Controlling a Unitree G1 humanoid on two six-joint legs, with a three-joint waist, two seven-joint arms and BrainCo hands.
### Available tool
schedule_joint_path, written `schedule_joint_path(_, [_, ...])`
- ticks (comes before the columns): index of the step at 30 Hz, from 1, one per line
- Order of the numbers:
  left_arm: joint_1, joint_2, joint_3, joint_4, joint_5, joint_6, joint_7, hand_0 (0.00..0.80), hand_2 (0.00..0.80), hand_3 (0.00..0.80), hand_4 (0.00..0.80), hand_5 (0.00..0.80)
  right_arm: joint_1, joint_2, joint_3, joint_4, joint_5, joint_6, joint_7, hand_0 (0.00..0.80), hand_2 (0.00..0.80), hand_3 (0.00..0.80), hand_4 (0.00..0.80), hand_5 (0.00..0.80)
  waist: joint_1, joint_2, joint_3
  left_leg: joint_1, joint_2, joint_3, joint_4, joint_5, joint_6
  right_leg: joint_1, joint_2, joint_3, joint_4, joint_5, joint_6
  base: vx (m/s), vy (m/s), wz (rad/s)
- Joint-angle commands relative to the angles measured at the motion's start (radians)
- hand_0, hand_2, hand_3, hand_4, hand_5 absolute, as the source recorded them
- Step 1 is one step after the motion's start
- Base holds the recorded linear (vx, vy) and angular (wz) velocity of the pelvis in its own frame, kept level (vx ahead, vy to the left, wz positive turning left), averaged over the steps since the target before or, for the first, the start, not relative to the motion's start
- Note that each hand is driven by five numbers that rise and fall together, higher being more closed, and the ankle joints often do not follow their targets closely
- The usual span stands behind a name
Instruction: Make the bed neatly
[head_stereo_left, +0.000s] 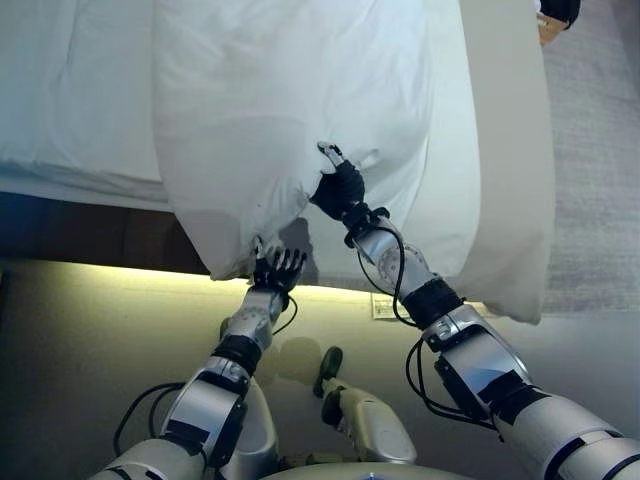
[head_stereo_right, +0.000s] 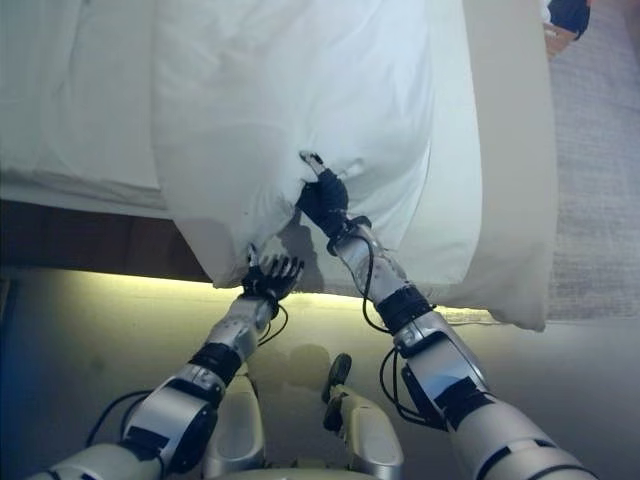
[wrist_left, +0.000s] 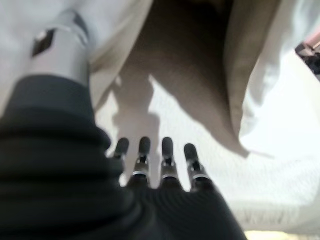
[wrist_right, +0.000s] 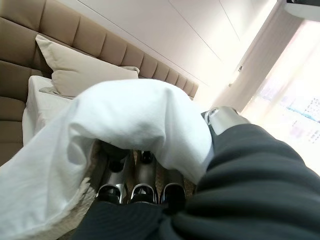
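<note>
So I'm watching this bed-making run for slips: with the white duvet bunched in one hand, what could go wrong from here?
The right hand grips only a small fold of the white duvet, so the cloth might slip out under a harder pull. The left hand sits open under the hanging edge, holding nothing, so a pull could drag the cover askew. The duvet already hangs off the bed's side and may slide to the floor.

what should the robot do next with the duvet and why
Probably close the left hand on the duvet's hanging edge. The right hand has its fingers curled around a bunched fold of the white duvet, which hangs over the bed's edge. The left hand is open at the hanging corner, holding nothing, so it should likely grip that corner too.
</note>
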Motion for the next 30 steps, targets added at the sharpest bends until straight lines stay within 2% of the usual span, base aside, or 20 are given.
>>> schedule_joint_path(1, [-0.097, -0.052, -0.019, -0.057, -0.014, -0.028, -0.056, 0.0, 0.0, 0.0, 0.0, 0.0, -0.002, 0.054, 0.031, -0.239, -0.008, 0.01, 0.065, 0.8, 0.8, 0.8, 0.8, 0.8, -0.034, -0.006, -0.051, -0.008, 0.04, 0.015, 0.066, -0.069, 0.006, -0.064, -0.113, 0.047, 0.05, 0.026, 0.069, 0.0, 0.081, -0.08])
schedule_joint_path(16, [-0.178, -0.014, 0.082, -0.181, -0.014, -0.135, -0.111, 0.0, 0.0, 0.0, 0.0, 0.0, 0.089, 0.026, 0.054, -0.309, -0.039, 0.064, 0.064, 0.8, 0.8, 0.8, 0.8, 0.8, -0.06, 0.006, -0.064, -0.003, 0.019, 0.023, 0.064, -0.081, 0.007, -0.085, -0.134, 0.053, 0.075, 0.007, 0.07, 0.008, 0.05, -0.04])
schedule_joint_path(22, [-0.167, -0.029, 0.12, -0.239, -0.014, -0.229, -0.14, 0.0, 0.0, 0.0, 0.0, 0.0, 0.119, 0.018, 0.034, -0.31, -0.043, 0.049, 0.059, 0.8, 0.8, 0.8, 0.8, 0.8, -0.05, -0.001, -0.069, -0.001, 0.012, 0.009, 0.058, -0.089, 0.011, -0.078, -0.135, 0.04, 0.074, 0.0, 0.072, 0.0, 0.0, 0.0])
schedule_joint_path(26, [-0.143, -0.053, 0.13, -0.277, -0.014, -0.293, -0.16, 0.0, 0.0, 0.0, 0.0, 0.0, 0.133, 0.024, 0.011, -0.288, -0.048, 0.014, 0.053, 0.8, 0.8, 0.8, 0.8, 0.8, -0.029, -0.015, -0.076, 0.0, 0.011, -0.006, 0.053, -0.095, 0.013, -0.066, -0.136, 0.018, 0.072, -0.002, 0.077, 0.038, -0.07, 0.05])
schedule_joint_path(30, [-0.125, -0.055, 0.134, -0.281, -0.014, -0.304, -0.175, 0.0, 0.0, 0.0, 0.0, 0.0, 0.145, 0.02, -0.016, -0.253, -0.022, -0.003, 0.054, 0.8, 0.8, 0.8, 0.8, 0.8, -0.014, -0.032, -0.081, 0.005, 0.016, -0.02, 0.049, -0.099, 0.014, -0.053, -0.13, 0.002, 0.072, -0.003, 0.08, 0.046, -0.107, 0.14])
